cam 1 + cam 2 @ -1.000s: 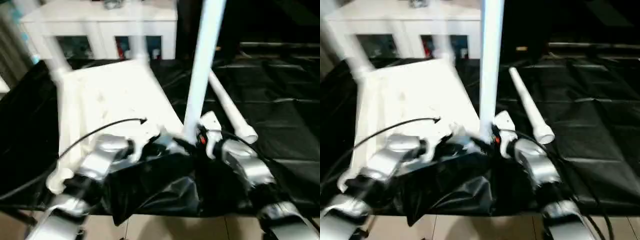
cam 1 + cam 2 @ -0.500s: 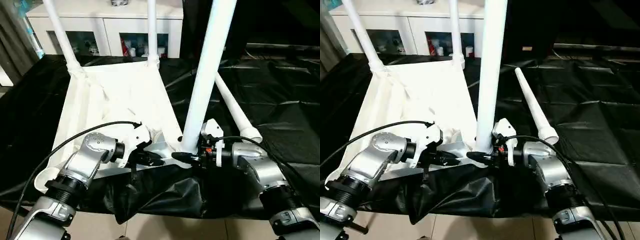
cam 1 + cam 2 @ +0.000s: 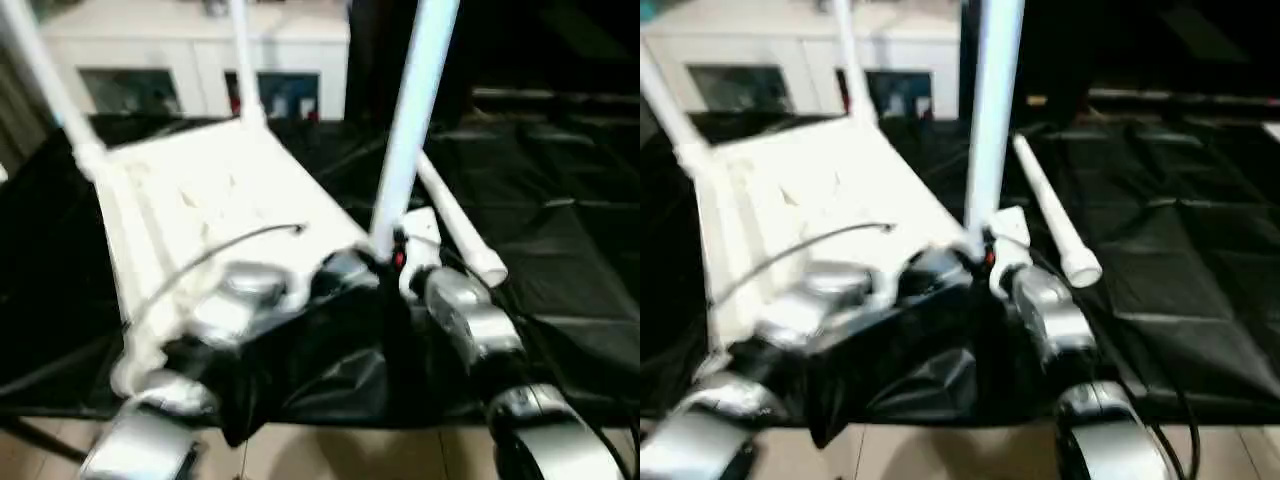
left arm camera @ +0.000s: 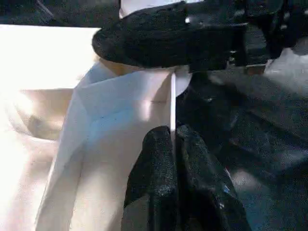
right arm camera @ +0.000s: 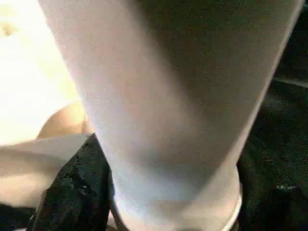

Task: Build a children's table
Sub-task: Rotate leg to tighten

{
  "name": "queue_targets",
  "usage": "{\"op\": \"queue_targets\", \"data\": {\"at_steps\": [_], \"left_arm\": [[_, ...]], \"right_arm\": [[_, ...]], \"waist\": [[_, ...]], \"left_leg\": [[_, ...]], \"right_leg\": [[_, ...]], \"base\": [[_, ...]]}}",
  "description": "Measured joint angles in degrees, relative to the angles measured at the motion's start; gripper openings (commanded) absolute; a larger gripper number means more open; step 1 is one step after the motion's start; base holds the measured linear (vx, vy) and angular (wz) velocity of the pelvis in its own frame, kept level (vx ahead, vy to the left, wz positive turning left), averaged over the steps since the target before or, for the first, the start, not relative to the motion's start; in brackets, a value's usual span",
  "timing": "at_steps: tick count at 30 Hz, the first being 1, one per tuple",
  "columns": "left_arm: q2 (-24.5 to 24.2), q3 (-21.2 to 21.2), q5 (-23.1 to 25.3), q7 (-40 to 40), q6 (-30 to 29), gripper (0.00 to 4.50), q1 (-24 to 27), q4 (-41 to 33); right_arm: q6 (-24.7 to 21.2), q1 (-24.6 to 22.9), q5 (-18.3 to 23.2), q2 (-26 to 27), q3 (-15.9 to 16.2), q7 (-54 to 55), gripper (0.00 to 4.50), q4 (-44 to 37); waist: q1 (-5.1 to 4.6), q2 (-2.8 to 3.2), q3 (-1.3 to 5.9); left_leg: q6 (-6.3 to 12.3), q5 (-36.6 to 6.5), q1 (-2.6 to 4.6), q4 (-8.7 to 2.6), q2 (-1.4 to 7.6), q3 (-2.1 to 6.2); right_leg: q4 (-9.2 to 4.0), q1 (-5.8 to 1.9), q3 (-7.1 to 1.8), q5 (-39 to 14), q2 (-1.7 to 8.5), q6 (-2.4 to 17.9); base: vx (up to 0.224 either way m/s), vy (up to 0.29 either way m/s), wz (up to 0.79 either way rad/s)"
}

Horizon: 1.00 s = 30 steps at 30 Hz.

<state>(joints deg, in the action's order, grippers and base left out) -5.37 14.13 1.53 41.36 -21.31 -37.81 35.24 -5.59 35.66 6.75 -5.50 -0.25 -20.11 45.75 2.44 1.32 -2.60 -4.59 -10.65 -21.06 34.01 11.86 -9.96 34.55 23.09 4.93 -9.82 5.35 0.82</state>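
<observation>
Children's table (image 3: 215,195) lies upside down on the black-covered tabletop (image 3: 560,250), three legs standing in corner sockets. Fourth leg (image 3: 460,228) lies loose beside it. Left tool (image 4: 174,144) is pinched closed on the table's thin near edge. Right tool (image 3: 385,262) clasps the base of the near upright leg (image 3: 410,130).

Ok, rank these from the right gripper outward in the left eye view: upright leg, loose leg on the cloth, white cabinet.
1. Upright leg: right at the right gripper, at the tabletop's near corner.
2. Loose leg: lying on the black cloth, just beyond, to the right.
3. White cabinet: farthest, at the back left.
</observation>
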Motion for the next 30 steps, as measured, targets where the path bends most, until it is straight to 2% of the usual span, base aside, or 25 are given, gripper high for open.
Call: {"op": "queue_targets", "data": {"at_steps": [2, 4, 8, 9, 10, 12, 14, 15, 18, 20, 26, 28, 30], "left_arm": [[0.62, -0.07, 0.01, -0.29, 0.24, 0.0, -0.42, 0.74], [0.94, -0.06, 0.1, -0.28, 1.29, 0.0, -0.74, 1.61], [1.76, -0.1, 0.24, -1.21, 5.98, 0.0, -0.75, 3.54], [2.33, -0.45, 0.11, -1.66, 6.84, 0.28, -0.75, 4.06], [2.5, -0.55, 0.08, -1.75, 6.91, 0.28, -0.8, 4.06], [3.74, -2.5, -1.87, -2.95, 9.17, 0.44, -0.72, 3.71], [4.22, -3.56, -2.78, -3.56, 11.04, 0.66, -1.16, 2.49], [4.55, -4.03, -3.07, -4.27, 11.72, 0.66, -1.17, 1.01], [3.27, -5.3, -3.18, -5.44, 12.36, 0.99, -0.25, -1.77], [1.85, -6.39, -3.56, -6.0, 12.12, 1.15, 1.85, -4.23], [-4.23, -11.2, -2.19, -12.24, 8.94, 1.56, 8.0, -14.48], [-8.37, -15.5, -0.48, -15.85, 7.02, 1.78, 11.43, -21.0], [-11.16, -19.82, 0.9, -18.39, 5.74, 1.78, 13.4, -24.21]], "right_arm": [[0.15, 0.0, 0.49, 0.25, -0.53, -0.2, 3.47, 0.03], [0.76, -0.12, 0.29, -0.09, -0.42, -0.36, 3.84, 0.01], [2.23, -1.05, -0.08, -0.8, -0.7, 0.49, 3.84, -0.65], [2.52, -1.81, 0.0, -1.09, -1.35, 1.12, 3.87, -1.3], [2.47, -2.24, 0.06, -1.43, -1.69, 1.46, 3.87, -1.37], [2.01, -5.66, 1.22, -2.52, -2.67, 0.79, 3.87, -5.83], [1.64, -6.82, 1.91, -3.08, -3.58, 0.65, 3.87, -7.22], [1.05, -9.02, 2.64, -4.16, -3.95, -0.33, 3.87, -11.13], [0.02, -12.96, 3.75, -6.63, -4.3, -3.04, 3.87, -16.83], [-0.57, -15.16, 4.37, -8.02, -4.36, -5.12, 3.87, -20.16], [-3.11, -20.45, 6.46, -9.98, -2.74, -10.79, 3.87, -30.38], [-5.3, -22.07, 8.17, -10.79, -2.0, -12.69, 3.87, -34.59], [-6.97, -23.03, 8.54, -11.98, -1.54, -13.92, 3.87, -36.12]], "waist": [[0.18, 0.12, 0.06], [0.41, 0.26, 0.12], [1.08, 0.23, 0.08], [1.28, 0.21, 0.07], [1.34, 0.22, 0.06], [1.77, 0.07, -0.06], [2.01, 0.05, -0.07], [2.3, 0.05, -0.06], [2.55, 0.04, -0.06], [2.49, 0.03, -0.06], [1.09, 0.04, -0.06], [0.43, 0.07, -0.08], [0.37, 0.09, -0.06]], "left_leg": [[0.01, 0.01, -0.01, 0.0, 0.0, 0.0], [0.06, 0.03, -0.02, 0.0, -0.02, -0.03], [0.07, 0.04, -0.08, 0.0, 0.0, -0.04], [0.08, 0.04, -0.14, 0.0, 0.0, -0.05], [0.08, 0.04, -0.14, 0.0, -0.01, -0.09], [0.14, 0.08, -0.3, 0.0, 0.01, -0.12], [0.28, 0.17, -0.31, 0.02, 0.02, -0.11], [0.31, 0.18, -0.34, 0.02, 0.01, -0.12], [0.64, 0.31, -0.35, -0.04, 0.02, -0.15], [0.66, 0.31, -0.34, -0.06, 0.04, -0.16], [0.32, 0.13, -0.26, -0.19, 0.1, -0.08], [0.3, 0.13, -0.2, -0.27, 0.1, -0.01], [0.29, 0.13, -0.19, -0.27, 0.09, 0.06]], "right_leg": [[-0.08, 0.0, 0.01, -0.02, 0.0, -0.02], [-0.13, 0.0, -0.01, -0.01, 0.03, -0.02], [-0.13, 0.01, 0.03, -0.01, 0.03, -0.02], [-0.15, 0.01, 0.03, -0.01, 0.03, -0.02], [-0.15, 0.01, 0.01, -0.01, 0.06, -0.02], [-0.2, 0.06, 0.03, -0.02, 0.06, -0.03], [-0.24, 0.06, 0.01, -0.02, 0.05, -0.03], [-0.3, 0.05, 0.02, -0.04, 0.06, -0.06], [-0.42, 0.06, 0.01, -0.05, 0.04, -0.08], [-0.43, 0.06, 0.02, -0.08, 0.03, -0.13], [-0.39, 0.09, 0.06, -0.1, -0.07, -0.18], [-0.39, 0.05, 0.06, -0.15, -0.12, -0.27], [-0.42, 0.04, 0.1, -0.18, -0.13, -0.31]], "base": [[0.0, 0.0, 0.0], [0.0, 0.0, 0.0], [0.0, 0.0, 0.0], [0.0, 0.0, 0.0], [0.0, 0.0, 0.0], [0.0, 0.0, 0.0], [0.0, 0.0, 0.0], [0.0, 0.0, 0.0], [0.0, 0.0, 0.0], [0.0, 0.0, 0.0], [0.0, 0.0, 0.0], [0.0, 0.0, 0.0], [0.0, 0.0, 0.0]]}}
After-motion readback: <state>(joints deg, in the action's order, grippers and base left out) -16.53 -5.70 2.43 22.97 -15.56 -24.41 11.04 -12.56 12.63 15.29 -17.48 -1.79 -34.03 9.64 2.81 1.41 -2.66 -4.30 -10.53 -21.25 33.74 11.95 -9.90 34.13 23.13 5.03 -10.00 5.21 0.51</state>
